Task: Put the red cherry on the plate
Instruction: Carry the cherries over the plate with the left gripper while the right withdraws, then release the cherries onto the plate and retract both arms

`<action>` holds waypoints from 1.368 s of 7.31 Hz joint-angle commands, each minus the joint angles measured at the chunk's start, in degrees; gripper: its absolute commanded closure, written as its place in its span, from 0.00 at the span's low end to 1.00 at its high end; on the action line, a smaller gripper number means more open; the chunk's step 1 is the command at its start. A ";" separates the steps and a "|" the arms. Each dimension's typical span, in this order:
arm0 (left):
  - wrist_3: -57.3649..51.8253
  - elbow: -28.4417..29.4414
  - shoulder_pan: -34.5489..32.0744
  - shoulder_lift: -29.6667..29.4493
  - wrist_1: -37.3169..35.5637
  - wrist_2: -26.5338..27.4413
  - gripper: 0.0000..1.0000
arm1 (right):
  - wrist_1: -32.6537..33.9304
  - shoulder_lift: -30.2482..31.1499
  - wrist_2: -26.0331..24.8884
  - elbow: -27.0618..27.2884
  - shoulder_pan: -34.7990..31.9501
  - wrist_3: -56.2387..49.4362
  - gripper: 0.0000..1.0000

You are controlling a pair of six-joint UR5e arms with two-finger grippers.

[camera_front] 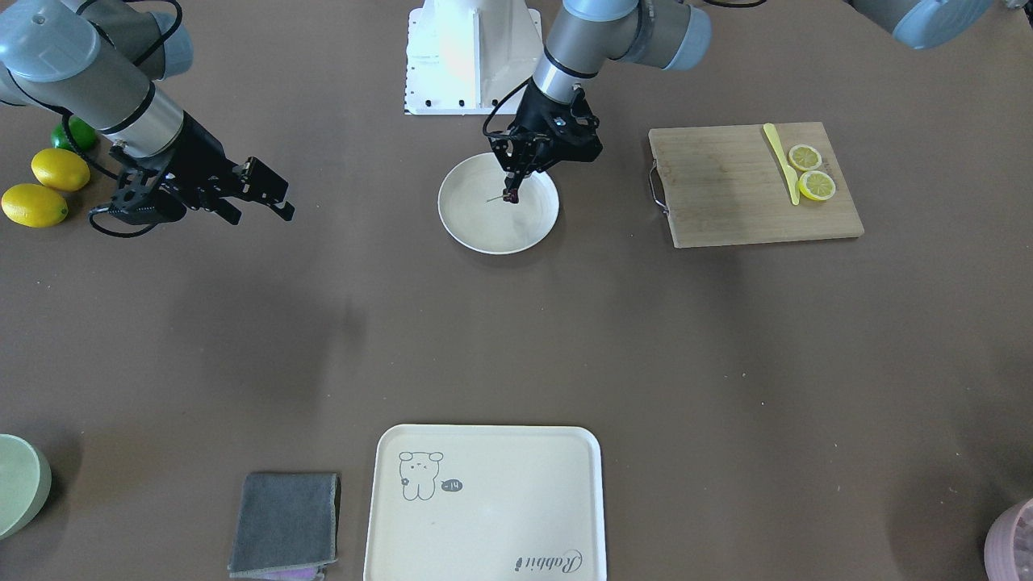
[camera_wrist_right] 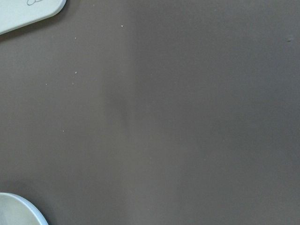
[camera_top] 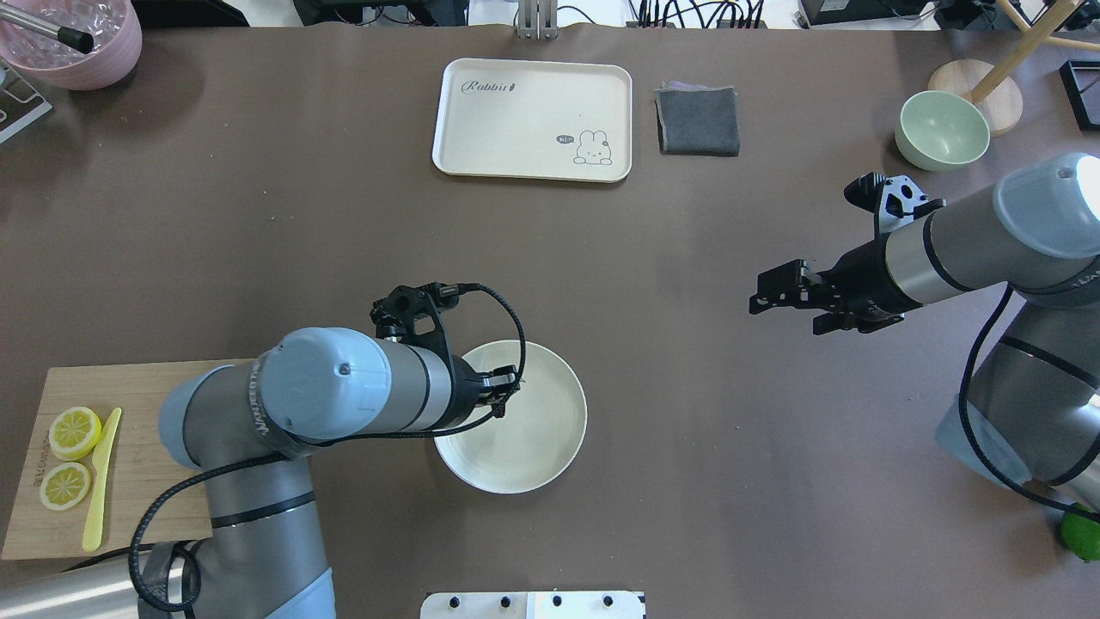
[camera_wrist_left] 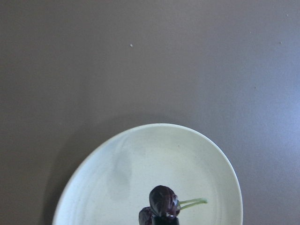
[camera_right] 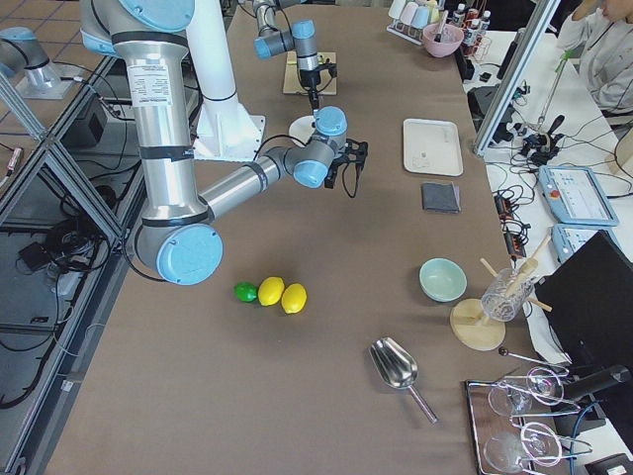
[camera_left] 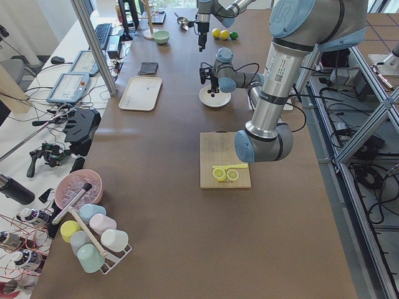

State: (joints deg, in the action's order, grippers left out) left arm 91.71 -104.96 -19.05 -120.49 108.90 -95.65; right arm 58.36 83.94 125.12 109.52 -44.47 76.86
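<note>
Pinched at left gripper [camera_front: 512,194] tips: red cherry [camera_wrist_left: 161,204], 2 dark fruits, green stem poking sideways. Directly beneath the gripper: plate [camera_wrist_left: 89,185]; cherry touching its floor or above it, cannot tell which. Right gripper [camera_front: 262,211] spread wide, well apart, over brown tabletop [camera_front: 516,339].
</note>
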 commanded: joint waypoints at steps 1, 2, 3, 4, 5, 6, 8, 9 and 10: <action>0.05 1.16 1.21 -0.71 -0.44 1.51 0.16 | 0.00 1.22 0.21 0.08 -1.84 -2.58 0.00; 0.04 0.38 0.95 -1.23 -0.71 1.52 0.02 | 0.00 1.57 0.22 -0.18 -1.94 -3.11 0.00; 0.04 -1.19 -0.18 -0.71 -2.89 1.43 0.02 | 0.00 1.57 0.22 -0.10 -3.07 -3.38 0.00; -0.65 -5.73 -2.28 -0.45 -10.82 1.17 0.02 | 0.00 2.01 0.22 0.08 -4.21 -5.04 0.00; -8.14 -11.00 -4.57 0.77 -18.74 -0.32 0.02 | 0.00 4.01 0.13 0.43 -5.70 -8.88 0.00; -15.27 -12.79 -8.94 2.27 -24.04 -3.11 0.02 | 0.00 5.69 0.30 0.43 -7.80 -13.36 0.00; -36.59 -12.55 -19.74 10.67 -23.66 -9.52 0.02 | 0.17 10.25 5.02 0.26 -14.64 -24.50 0.00; -47.57 -12.11 -29.19 12.89 -23.74 -18.09 0.02 | 0.26 12.45 6.70 -0.09 -17.20 -29.26 0.00; -61.08 -10.63 -40.42 15.00 -24.00 -29.92 0.02 | 1.22 14.73 8.46 -0.18 -20.27 -34.88 0.00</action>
State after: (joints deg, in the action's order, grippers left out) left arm 46.18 -116.81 -47.00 -108.54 85.17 -113.32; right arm 58.82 95.87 131.24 109.55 -61.00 48.75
